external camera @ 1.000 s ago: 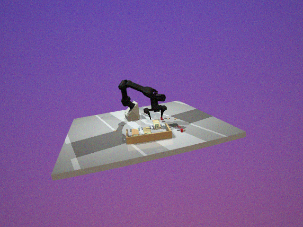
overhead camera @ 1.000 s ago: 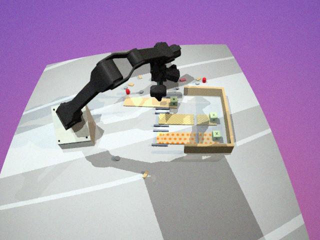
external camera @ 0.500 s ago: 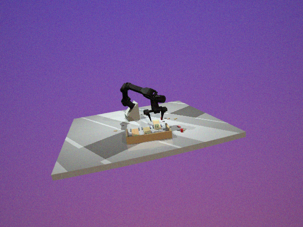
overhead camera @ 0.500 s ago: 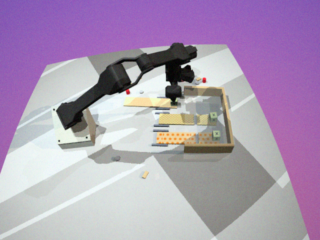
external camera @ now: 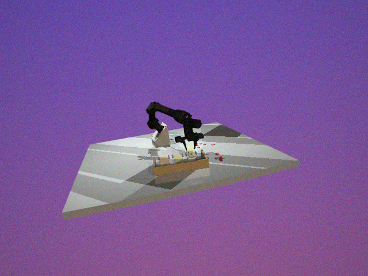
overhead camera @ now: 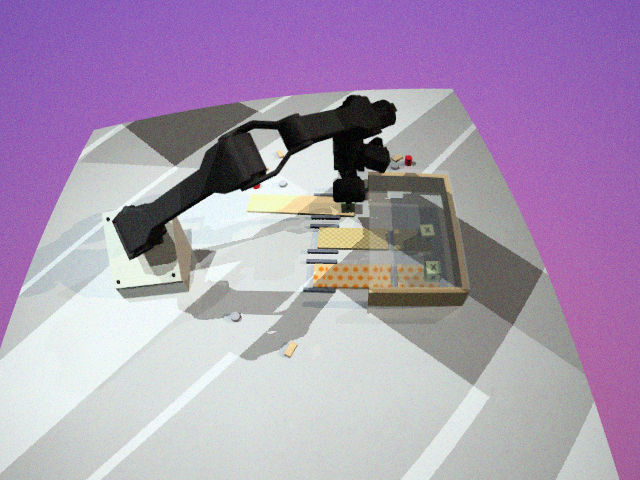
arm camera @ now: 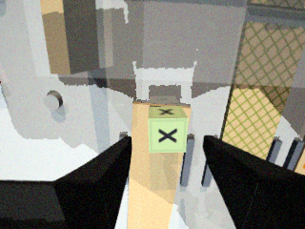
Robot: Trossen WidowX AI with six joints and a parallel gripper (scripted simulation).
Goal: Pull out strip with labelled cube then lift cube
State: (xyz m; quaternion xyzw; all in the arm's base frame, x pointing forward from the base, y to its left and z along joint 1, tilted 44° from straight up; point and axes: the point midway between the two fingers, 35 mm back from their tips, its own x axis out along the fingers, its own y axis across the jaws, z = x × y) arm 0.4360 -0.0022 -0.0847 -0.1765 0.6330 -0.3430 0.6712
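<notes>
The plain tan strip [overhead camera: 276, 203] [arm camera: 145, 205] lies drawn out toward the arm's base, its far end outside the walled box [overhead camera: 457, 248] [external camera: 181, 168]. The labelled green cube [arm camera: 167, 135] [external camera: 190, 153] with a black X sits on that far end; in the top view it is mostly hidden under the gripper. My gripper [overhead camera: 348, 202] [external camera: 190, 148] [arm camera: 167, 141] is partly open, pointing down, with a fingertip on either side of the cube and visible space between. The crosshatched strip [overhead camera: 351, 238] [arm camera: 253, 119] and orange-dotted strip [overhead camera: 341, 276] each show a gap partway along.
Two other X-marked cubes, one [overhead camera: 427, 229] on the crosshatched strip and one [overhead camera: 432, 267] on the dotted strip, stand under the box's clear cover. Dark guide rails [overhead camera: 323, 251] [arm camera: 188, 162] flank the strips. Small loose pieces, including a red cylinder [overhead camera: 408, 160] [external camera: 221, 158], lie around.
</notes>
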